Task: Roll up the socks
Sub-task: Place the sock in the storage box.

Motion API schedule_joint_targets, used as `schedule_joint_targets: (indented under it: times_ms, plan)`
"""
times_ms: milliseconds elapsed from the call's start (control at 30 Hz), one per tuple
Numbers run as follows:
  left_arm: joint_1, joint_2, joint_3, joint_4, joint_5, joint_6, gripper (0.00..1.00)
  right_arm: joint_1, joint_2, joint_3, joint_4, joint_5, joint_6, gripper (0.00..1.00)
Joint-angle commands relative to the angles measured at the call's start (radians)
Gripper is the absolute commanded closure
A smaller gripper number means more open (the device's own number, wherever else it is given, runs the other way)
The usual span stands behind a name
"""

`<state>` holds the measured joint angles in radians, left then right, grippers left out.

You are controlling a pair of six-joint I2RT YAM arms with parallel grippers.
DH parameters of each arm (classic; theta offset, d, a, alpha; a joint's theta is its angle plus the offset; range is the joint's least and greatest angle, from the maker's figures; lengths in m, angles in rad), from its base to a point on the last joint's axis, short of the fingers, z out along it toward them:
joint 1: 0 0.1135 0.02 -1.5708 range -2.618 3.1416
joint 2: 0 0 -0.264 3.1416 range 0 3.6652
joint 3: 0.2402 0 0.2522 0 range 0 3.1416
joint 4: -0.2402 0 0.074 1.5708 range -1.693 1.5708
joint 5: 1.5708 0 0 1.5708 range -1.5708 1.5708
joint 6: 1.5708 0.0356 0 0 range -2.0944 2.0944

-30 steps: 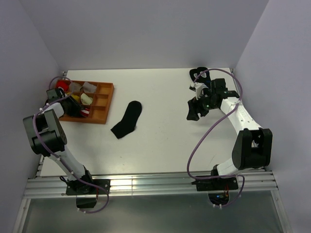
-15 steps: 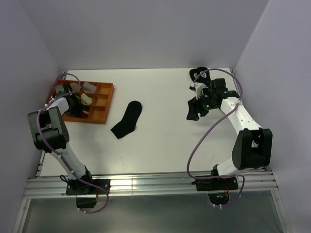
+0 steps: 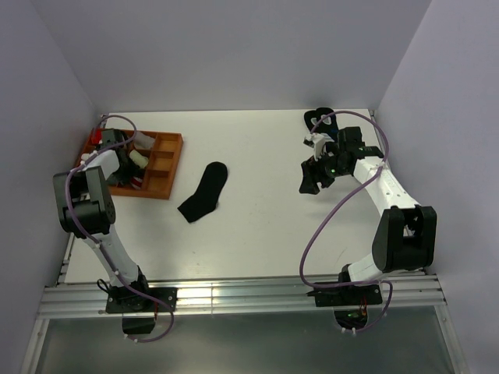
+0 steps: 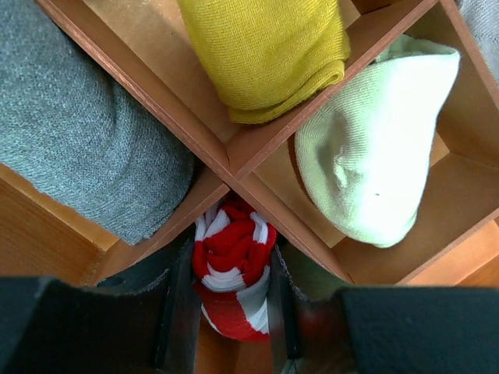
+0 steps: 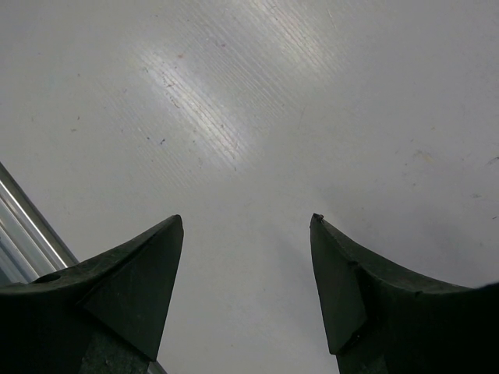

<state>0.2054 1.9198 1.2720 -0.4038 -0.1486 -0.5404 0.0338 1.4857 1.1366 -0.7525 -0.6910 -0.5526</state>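
Your left tool [image 4: 228,308] narrow, clamped on striped sock [image 4: 232,265] in tray [image 3: 173,162] compartment. Yellow bundle [image 4: 269,54], white bundle [image 4: 374,156] just past its tips. Your right tool [image 5: 247,226] wide above bench [image 3: 257,226]. Black sock [image 3: 204,192] flat between both tools, well apart.

The red-and-white striped sock [image 4: 231,265] is ribbed knit cloth, the tray [image 4: 148,39] smooth brown wood, the table [image 5: 234,101] matt, faintly scratched.

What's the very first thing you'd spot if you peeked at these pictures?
A bright red-and-white striped sock, bunched into a roll, is pinched by the left gripper inside a compartment of the wooden tray at the table's far left. Next comes the plain black sock, lying flat and alone in the middle of the white table.
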Motion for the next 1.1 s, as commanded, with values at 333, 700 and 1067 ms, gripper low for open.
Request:
schedule_joint_targets:
  times_ms: [333, 700, 1067]
  plan:
    - [-0.001, -0.038, -0.008, -0.033, -0.049, -0.013, 0.54, -0.006, -0.021, -0.012, 0.031, 0.008, -0.007, 0.27]
    - [-0.011, -0.139, 0.009, -0.072, -0.065, -0.027, 0.49, -0.008, -0.013, -0.015, 0.042, 0.022, -0.003, 0.27]
    - [-0.014, -0.186, -0.008, -0.078, -0.057, -0.029, 0.47, -0.006, -0.015, -0.015, 0.038, 0.036, -0.004, 0.27]
